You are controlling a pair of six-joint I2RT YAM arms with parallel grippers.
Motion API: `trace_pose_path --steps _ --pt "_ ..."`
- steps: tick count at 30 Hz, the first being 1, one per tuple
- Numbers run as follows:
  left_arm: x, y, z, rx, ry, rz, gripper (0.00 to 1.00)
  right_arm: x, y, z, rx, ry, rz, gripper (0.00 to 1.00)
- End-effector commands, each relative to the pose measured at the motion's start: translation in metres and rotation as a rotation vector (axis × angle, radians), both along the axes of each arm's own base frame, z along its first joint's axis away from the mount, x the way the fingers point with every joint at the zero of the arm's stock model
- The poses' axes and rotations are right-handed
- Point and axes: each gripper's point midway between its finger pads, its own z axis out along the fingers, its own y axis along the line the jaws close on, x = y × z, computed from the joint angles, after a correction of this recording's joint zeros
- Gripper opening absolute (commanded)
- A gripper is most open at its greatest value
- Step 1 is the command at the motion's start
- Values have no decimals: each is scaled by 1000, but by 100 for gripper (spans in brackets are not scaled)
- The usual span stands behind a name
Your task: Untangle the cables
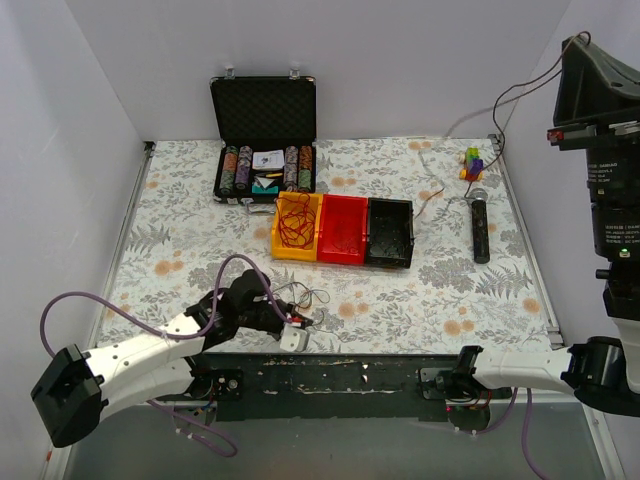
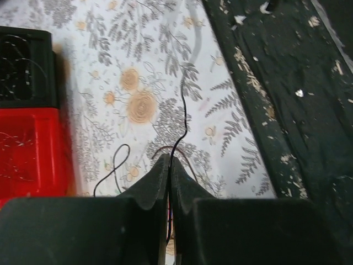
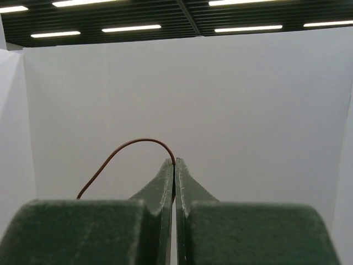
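Note:
A small loose nest of thin cables point(image 1: 303, 296) lies on the floral cloth near the front edge. My left gripper point(image 1: 301, 323) is low beside it and shut on a thin dark cable point(image 2: 182, 110), which runs away from the closed fingertips point(image 2: 169, 160) across the cloth. My right gripper point(image 1: 578, 42) is raised high at the far right and shut on a thin brown cable point(image 3: 128, 146), which arcs off to the left. In the top view this cable point(image 1: 512, 92) hangs down towards the table. More red and orange cables point(image 1: 294, 222) lie in a yellow bin.
A yellow bin point(image 1: 279, 244), a red bin point(image 1: 343, 230) and a black bin point(image 1: 389, 232) stand in a row mid-table. An open case of poker chips point(image 1: 263, 140) is behind them. A black stick-shaped object point(image 1: 480, 230) and a small coloured toy point(image 1: 472, 162) are at the right.

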Motion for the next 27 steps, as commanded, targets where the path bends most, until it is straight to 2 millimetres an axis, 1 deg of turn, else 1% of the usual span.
trace_pose_path --steps 1,3,5,6,7,8,10,11,13,14,15,16,18,20,22,23,24,25,27 --pt "-7 11 -12 51 -27 -40 0 -5 -34 14 47 -24 -102 1" --pt "-9 16 -16 60 -43 -49 0 -9 -50 19 80 -43 -141 1" --pt "-11 18 -15 51 -44 -42 0 -18 -64 32 112 -69 -140 1" --pt "-10 17 -12 39 -44 -31 0 -19 -64 36 116 -74 -127 1" --pt "-9 16 -9 30 -44 -23 0 -16 -58 35 105 -60 -121 1" --pt "-6 14 -4 14 -52 -16 0 -11 -47 30 78 -39 -120 1" --pt "2 5 17 -50 -72 10 0 2 -20 11 17 -6 -129 1" --pt "6 1 29 -79 -83 16 0 9 -2 -3 -24 4 -124 1" --pt "12 -8 56 -132 -99 27 0 19 22 -24 -68 22 -118 1" --pt "14 -11 67 -149 -103 31 0 24 32 -33 -88 32 -119 1" --pt "16 -13 78 -164 -109 30 0 30 47 -47 -127 46 -122 1" --pt "17 -15 91 -180 -123 28 0 35 57 -57 -153 56 -130 1" --pt "19 -17 106 -203 -144 27 0 45 72 -74 -201 63 -149 1" --pt "20 -19 116 -221 -158 24 0 60 90 -93 -260 84 -163 1" --pt "20 -19 123 -233 -174 20 0 80 102 -109 -295 118 -147 1" --pt "20 -19 124 -236 -174 20 0 96 102 -117 -284 150 -132 1" --pt "20 -18 127 -241 -181 23 0 105 106 -124 -278 171 -108 1" --pt "20 -18 128 -243 -182 23 0 117 103 -131 -280 188 -109 1" --pt "19 -17 128 -246 -171 28 0 135 100 -143 -272 217 -95 1"
